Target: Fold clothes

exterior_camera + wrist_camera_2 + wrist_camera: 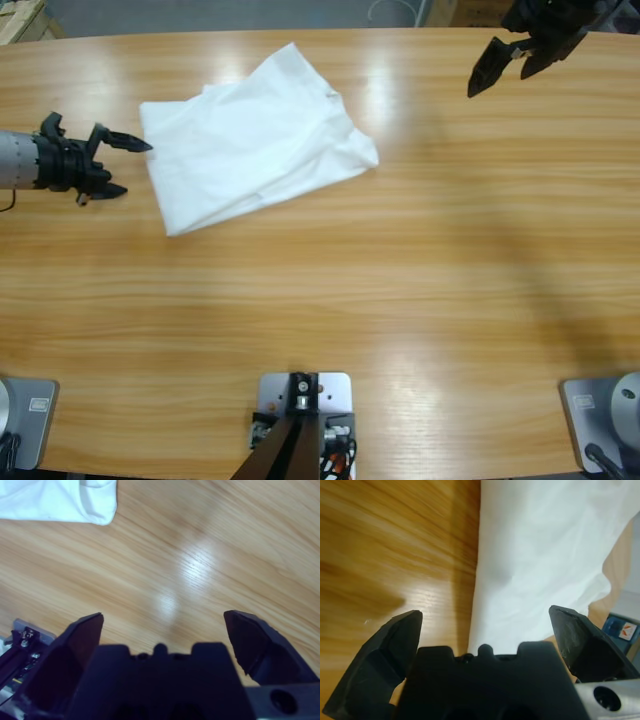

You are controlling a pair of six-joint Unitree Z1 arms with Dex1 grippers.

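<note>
Both jaws spread wide, holding nothing.
The left gripper (118,164) might only push the T-shirt (250,140), bunching it on the desk (400,300); the right gripper (505,63) is far off.

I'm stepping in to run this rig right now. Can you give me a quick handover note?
Left gripper: open, empty, at the left edge of the T-shirt.
Right gripper: open, empty, above the table's far right, well clear of the cloth.
T-shirt: lies bunched and partly folded over itself, left of the table's middle toward the far edge.
Done: some rough folding at most.
Left: grasp it, finish a neat fold.
</note>
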